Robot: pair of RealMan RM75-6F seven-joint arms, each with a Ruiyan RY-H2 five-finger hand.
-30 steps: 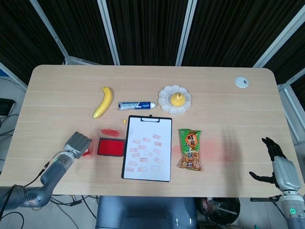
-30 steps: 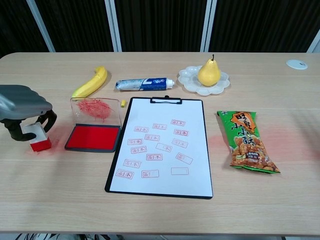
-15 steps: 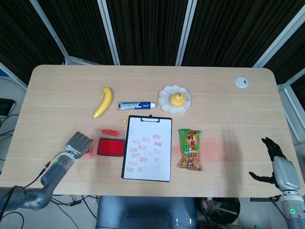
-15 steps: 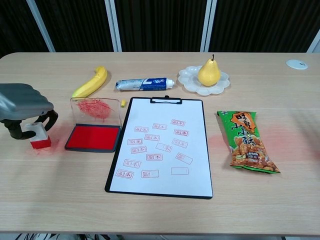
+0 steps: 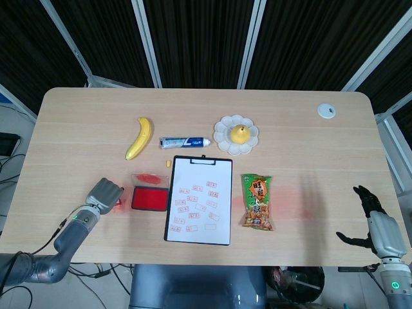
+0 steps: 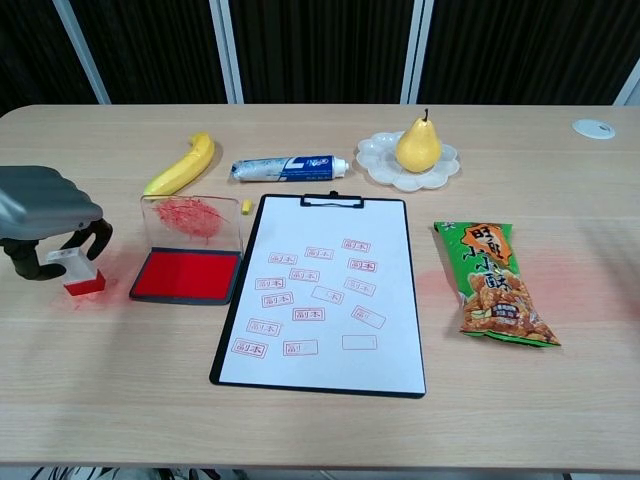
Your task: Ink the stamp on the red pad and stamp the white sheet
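The stamp point(image 6: 80, 274), a small red block with a white top, stands at the table's left side, just left of the open red ink pad point(image 6: 185, 275). My left hand point(image 6: 45, 205) arches over it with its fingers curled round the stamp's top. In the head view only a red sliver of the stamp point(image 5: 118, 205) shows beside the left hand point(image 5: 105, 192). The white sheet point(image 6: 320, 300) on a black clipboard lies right of the pad and carries several red imprints. My right hand point(image 5: 369, 217) hovers with fingers spread off the table's front right edge, holding nothing.
A banana point(image 6: 183, 165), a toothpaste tube point(image 6: 290, 167) and a pear on a white plate point(image 6: 382, 158) lie behind the clipboard. A green snack bag point(image 6: 493, 283) lies to its right. A white disc point(image 6: 594, 128) sits at the far right corner.
The left hand has shifted a little, with the stamp moving a bit farther from the front edge. The right hand has stayed still.
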